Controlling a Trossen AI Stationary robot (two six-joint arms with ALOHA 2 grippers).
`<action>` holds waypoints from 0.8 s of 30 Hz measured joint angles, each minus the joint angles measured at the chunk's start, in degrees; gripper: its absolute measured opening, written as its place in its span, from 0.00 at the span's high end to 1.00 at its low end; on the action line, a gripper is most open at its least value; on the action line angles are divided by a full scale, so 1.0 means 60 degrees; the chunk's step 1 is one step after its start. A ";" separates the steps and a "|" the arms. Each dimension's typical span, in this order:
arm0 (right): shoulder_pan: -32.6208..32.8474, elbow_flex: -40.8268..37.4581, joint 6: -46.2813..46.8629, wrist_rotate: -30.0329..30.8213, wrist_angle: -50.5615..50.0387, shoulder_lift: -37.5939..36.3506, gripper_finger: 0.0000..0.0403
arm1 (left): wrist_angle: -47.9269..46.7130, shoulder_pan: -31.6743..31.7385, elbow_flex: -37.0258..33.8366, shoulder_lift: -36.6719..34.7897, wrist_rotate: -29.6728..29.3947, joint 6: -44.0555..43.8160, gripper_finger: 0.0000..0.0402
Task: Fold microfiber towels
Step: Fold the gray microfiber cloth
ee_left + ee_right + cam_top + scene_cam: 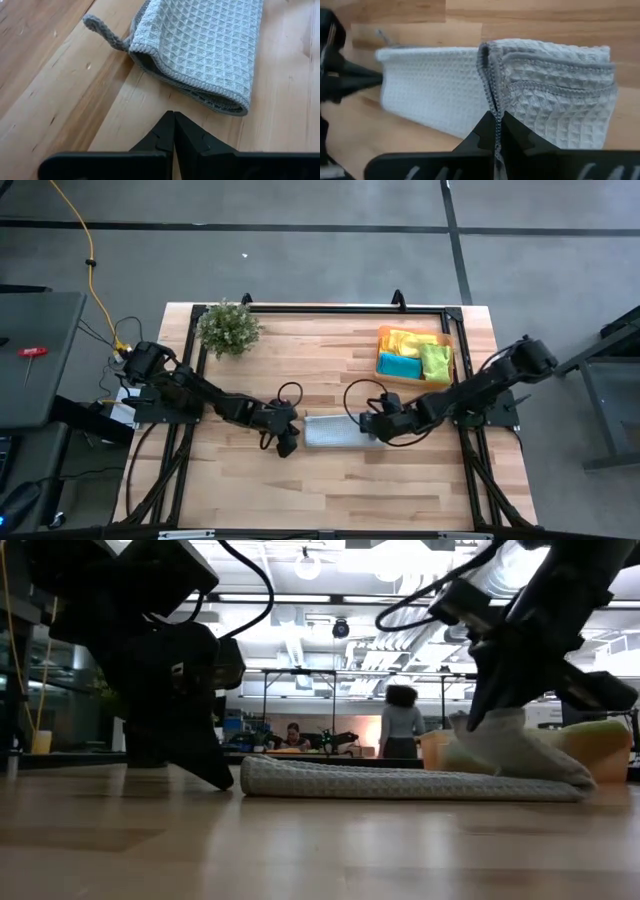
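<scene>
A pale grey-blue microfiber towel [335, 430] lies as a folded strip at the middle of the table. Its right end is raised and turned back over the strip. My right gripper [375, 428] is shut on that end. My left gripper [288, 442] is shut, slanting down, just off the towel's left end [200, 50] and clear of it. A small loop [102, 32] sticks out of the towel's corner. The other towels, yellow, teal and lime green, lie in the orange tray [382, 340] at the far right. My right gripper pinches the stitched edge [492, 102] of the towel's right end between its two fingers, with more than one layer in the hold. The fingers slant down from the table's right. The held end [495, 730] stands above the strip; the fold [575, 780] and the remainder lie on the table.
A small leafy plant [228, 328] stands at the far left. A black frame [330, 308] runs along the table's far edge and sides. Bare wood lies toward the near edge. People [400, 720] show in the room beyond the table.
</scene>
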 joint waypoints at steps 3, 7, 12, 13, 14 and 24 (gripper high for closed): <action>0.0015 -0.0004 0.0464 0.0183 0.0007 0.0165 1.00 | 0.0019 0.0000 -0.0004 0.0000 0.0004 0.0005 1.00; 0.0018 -0.0007 0.0518 0.0119 0.0181 0.0307 1.00 | 0.0025 0.0000 -0.0007 0.0000 -0.0001 0.0005 1.00; 0.0020 -0.0007 0.0600 0.0098 0.0598 0.0386 0.99 | 0.0022 0.0000 -0.0007 0.0000 -0.0018 0.0007 1.00; 0.0022 -0.0005 0.0575 0.0097 0.0698 0.0391 0.99 | 0.0037 0.0000 -0.0010 0.0000 -0.0028 0.0007 1.00; 0.0022 -0.0004 0.0536 0.0095 0.0711 0.0391 0.98 | 0.0059 0.0000 -0.0015 0.0000 -0.0037 0.0007 1.00; -0.0055 -0.0007 0.0506 -0.0023 0.1139 0.0646 0.83 | 0.0137 0.0000 -0.0022 0.0002 -0.0186 0.0006 1.00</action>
